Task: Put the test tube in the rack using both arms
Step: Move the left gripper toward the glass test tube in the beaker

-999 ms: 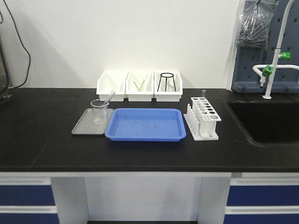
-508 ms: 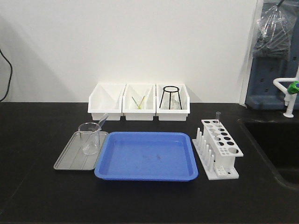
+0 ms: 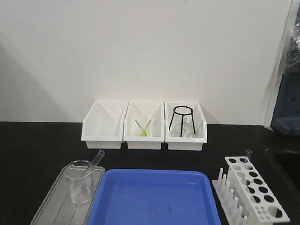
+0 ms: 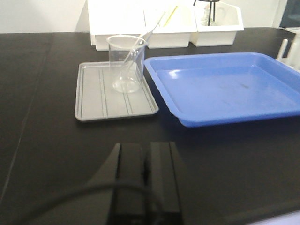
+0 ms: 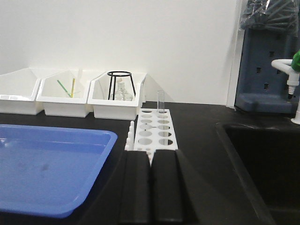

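The black bench (image 3: 28, 150) stands against a white wall (image 3: 140, 47), with a sink (image 5: 248, 154) at right. Left gripper (image 4: 144, 173) and right gripper (image 5: 151, 180) have fingers pressed together, empty.

Clear test tube (image 3: 97, 158) leans in beaker (image 3: 79, 182); white rack (image 3: 245, 185) stands upright.

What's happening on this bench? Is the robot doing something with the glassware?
Nothing is being held right now. The left gripper is shut and empty, facing the beaker on the grey tray, where the test tube leans. The right gripper, also shut and empty, faces the rack, where a second tube stands in a far corner hole. The blue tray sits between them.
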Robot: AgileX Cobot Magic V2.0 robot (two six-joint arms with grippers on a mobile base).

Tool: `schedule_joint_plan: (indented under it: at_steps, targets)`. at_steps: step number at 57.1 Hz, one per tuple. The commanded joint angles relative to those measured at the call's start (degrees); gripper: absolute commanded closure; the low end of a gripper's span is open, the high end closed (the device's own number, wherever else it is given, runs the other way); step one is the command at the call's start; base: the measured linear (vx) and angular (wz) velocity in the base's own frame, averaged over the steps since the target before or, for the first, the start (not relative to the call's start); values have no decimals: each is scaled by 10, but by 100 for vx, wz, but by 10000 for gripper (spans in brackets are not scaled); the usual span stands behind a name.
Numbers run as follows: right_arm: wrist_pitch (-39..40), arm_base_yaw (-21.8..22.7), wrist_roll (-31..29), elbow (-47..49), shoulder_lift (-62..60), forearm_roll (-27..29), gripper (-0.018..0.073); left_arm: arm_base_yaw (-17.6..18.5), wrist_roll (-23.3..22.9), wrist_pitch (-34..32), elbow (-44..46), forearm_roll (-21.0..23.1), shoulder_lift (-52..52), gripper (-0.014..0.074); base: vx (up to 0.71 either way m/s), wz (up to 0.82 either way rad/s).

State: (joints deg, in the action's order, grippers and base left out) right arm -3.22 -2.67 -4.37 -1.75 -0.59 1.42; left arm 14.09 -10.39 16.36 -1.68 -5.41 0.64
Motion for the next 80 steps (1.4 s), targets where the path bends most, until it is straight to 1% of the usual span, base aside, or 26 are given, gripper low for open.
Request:
schedule_joint_plan:
  at_steps: [1,25,52,60,63,68,73,76,80]
  targets:
    - [46,3,0,-10,-5,-5,570,0,-2,-46,16,3,8,601,37,-2]
    - [46,3,0,-10,-5,-5,570,0,-2,-46,16,3,8,601,26,-6]
    - [46,3,0,-10,-5,-5,570,0,-1,-46,16,2,8,601,4,0]
    - [46,3,0,-10,-5,-5,570,0,4,-47,16,-20,8,601,0,0]
    - [46,3,0,-10,-5,-5,570,0,4,-50,16,-35,8,601,0,0]
    - [47,3,0,-10,-5,-5,570,0,3,-53,16,-71,8,601,0,0]
    - [47,3,0,-10,-5,-5,571,0,4,-76,16,-107,8,601,0,0]
    - [49,3,0,-10,-5,-5,571,0,3,-89,16,-142,8,601,0,0]
    - [49,3,0,-10,-5,-5,571,0,2,-99,16,-163,8,601,0,0]
